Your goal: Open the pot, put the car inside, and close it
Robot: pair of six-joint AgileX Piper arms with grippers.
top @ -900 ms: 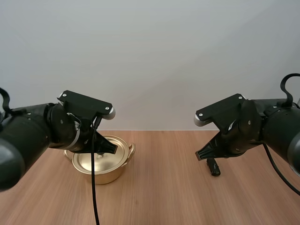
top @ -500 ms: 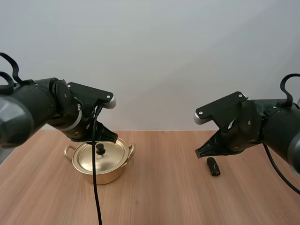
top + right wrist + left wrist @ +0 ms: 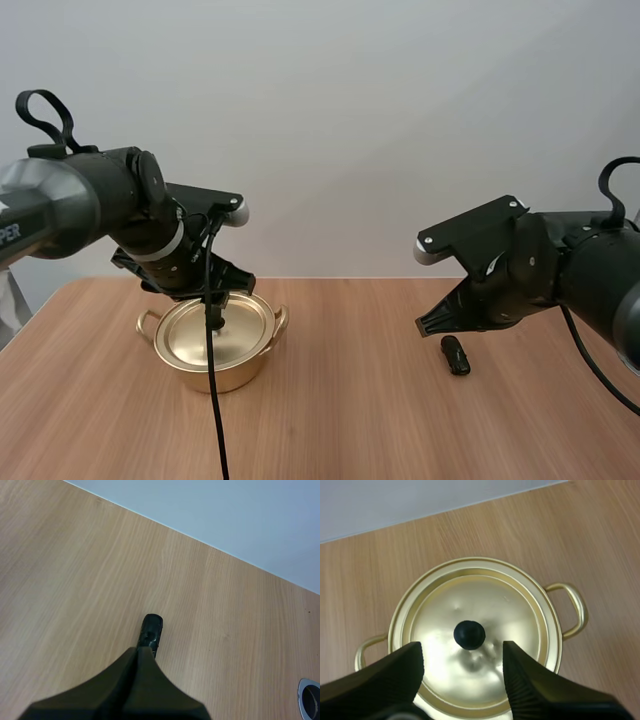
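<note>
One round, shiny gold metal pot (image 3: 232, 372) with two looped side handles sits on the wood-grain table (image 3: 340, 410), its single shallow lid (image 3: 245, 325) in place and topped by one round black knob (image 3: 469, 634). The left gripper (image 3: 462, 654) hangs above the lid, its two ribbed fingers spread wide to either side of the knob and grasping nothing. One small, dark, elongated toy car (image 3: 455, 355) lies on the bare wood well apart from the pot. The right gripper (image 3: 425, 328) hovers just beside the car, fingers pressed together into one dark wedge, empty.
</note>
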